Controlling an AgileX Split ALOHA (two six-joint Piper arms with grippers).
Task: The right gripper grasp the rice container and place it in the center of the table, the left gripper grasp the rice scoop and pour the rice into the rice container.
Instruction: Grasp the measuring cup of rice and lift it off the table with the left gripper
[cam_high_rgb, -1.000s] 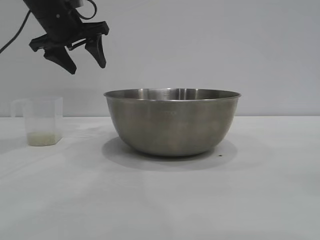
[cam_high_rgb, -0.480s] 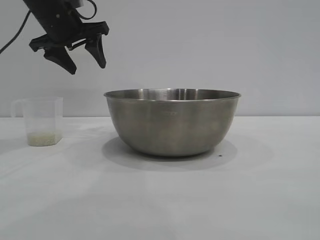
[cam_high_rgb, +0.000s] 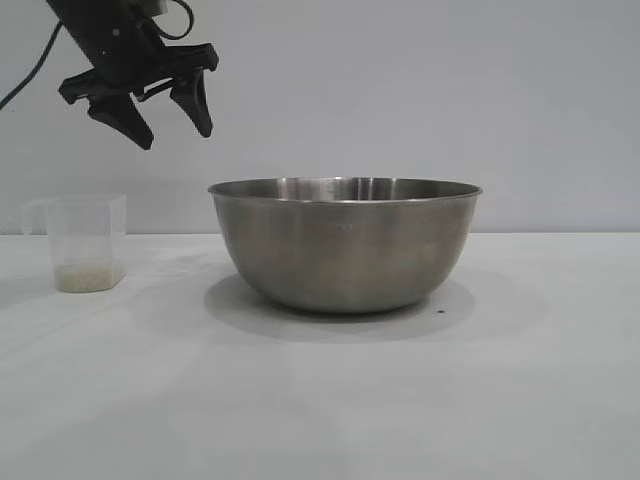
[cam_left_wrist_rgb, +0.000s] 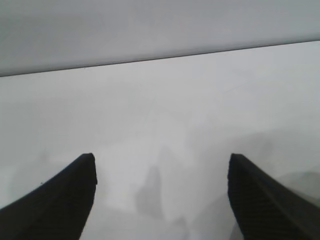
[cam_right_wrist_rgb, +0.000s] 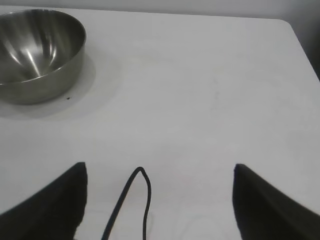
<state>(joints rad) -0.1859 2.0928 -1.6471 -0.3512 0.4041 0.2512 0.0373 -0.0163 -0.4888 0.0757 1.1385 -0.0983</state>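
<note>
The rice container (cam_high_rgb: 345, 245), a large steel bowl, stands upright at the middle of the white table (cam_high_rgb: 320, 400); it also shows in the right wrist view (cam_right_wrist_rgb: 37, 52), and its inside looks bare there. The rice scoop (cam_high_rgb: 85, 243), a small clear cup with a handle, stands at the left with a thin layer of rice (cam_high_rgb: 88, 277) at its bottom. My left gripper (cam_high_rgb: 170, 125) hangs open and empty high above the table, between the scoop and the bowl; in its wrist view (cam_left_wrist_rgb: 161, 172) only bare table shows. My right gripper (cam_right_wrist_rgb: 160, 177) is open and empty, away from the bowl, and out of the exterior view.
A black cable loop (cam_right_wrist_rgb: 137, 200) hangs between the right gripper's fingers. The table's far edge and rounded corner (cam_right_wrist_rgb: 287, 22) show in the right wrist view. A grey wall (cam_high_rgb: 450, 100) stands behind the table.
</note>
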